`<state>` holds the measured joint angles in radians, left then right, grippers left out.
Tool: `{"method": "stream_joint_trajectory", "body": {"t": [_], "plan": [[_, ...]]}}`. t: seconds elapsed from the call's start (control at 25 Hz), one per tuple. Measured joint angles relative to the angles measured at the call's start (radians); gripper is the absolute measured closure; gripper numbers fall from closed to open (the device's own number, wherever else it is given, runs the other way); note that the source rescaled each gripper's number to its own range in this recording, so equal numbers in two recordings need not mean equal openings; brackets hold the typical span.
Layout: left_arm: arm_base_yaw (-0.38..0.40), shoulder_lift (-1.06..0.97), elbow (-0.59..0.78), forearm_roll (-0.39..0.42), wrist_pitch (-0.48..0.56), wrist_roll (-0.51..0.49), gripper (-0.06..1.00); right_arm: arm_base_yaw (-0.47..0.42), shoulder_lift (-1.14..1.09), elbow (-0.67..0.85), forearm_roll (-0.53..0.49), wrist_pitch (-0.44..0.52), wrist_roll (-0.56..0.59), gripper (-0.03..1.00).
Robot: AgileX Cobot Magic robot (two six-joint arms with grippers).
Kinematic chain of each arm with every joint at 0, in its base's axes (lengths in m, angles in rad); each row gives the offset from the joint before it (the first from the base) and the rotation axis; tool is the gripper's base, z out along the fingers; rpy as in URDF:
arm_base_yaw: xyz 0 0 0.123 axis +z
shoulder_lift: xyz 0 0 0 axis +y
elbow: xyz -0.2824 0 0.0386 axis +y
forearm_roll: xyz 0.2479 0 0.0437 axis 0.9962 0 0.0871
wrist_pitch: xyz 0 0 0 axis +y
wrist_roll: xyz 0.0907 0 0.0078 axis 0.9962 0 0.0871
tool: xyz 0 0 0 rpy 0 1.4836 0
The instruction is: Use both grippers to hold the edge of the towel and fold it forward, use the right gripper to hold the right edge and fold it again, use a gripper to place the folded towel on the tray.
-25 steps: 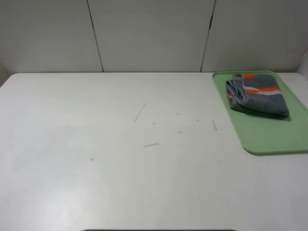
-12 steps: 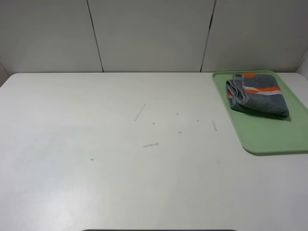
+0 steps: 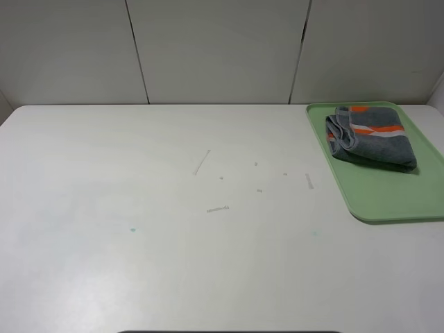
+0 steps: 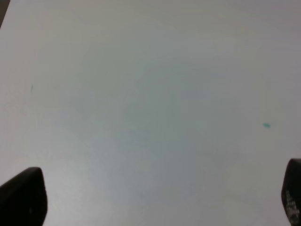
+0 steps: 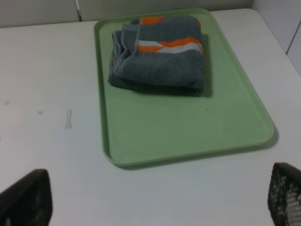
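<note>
Since the folded towel already lies on the green tray, what matters is where it sits from each claw. It rests in the half of the tray farther from the right claw, straight ahead of it and well apart, with a bare stretch of tray and then a strip of white counter between. Its long axis runs crosswise to that claw's line of sight, the orange and white stripes toward the far edge and the loose layered edges on the side away from the counter's right rim. The right claw stands wide apart, its two dark tips at opposite lower corners of the wrist view, gripping nothing. The left claw is likewise spread and empty, over bare counter with no towel or tray in its sight, so the right arm is clearly the nearer. Judging by this layout, the task looks complete, and no grasp seems called for.
</note>
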<state>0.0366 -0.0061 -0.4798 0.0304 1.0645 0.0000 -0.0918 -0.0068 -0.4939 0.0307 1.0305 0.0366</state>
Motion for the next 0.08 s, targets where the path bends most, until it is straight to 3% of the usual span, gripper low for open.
{"method": "stream_joint_trajectory", "body": {"t": [0.08], "plan": [[0.000, 0.000, 0.000, 0.000, 0.000, 0.000, -0.06, 0.000, 0.000, 0.000, 0.000, 0.000, 0.000, -0.03]]}}
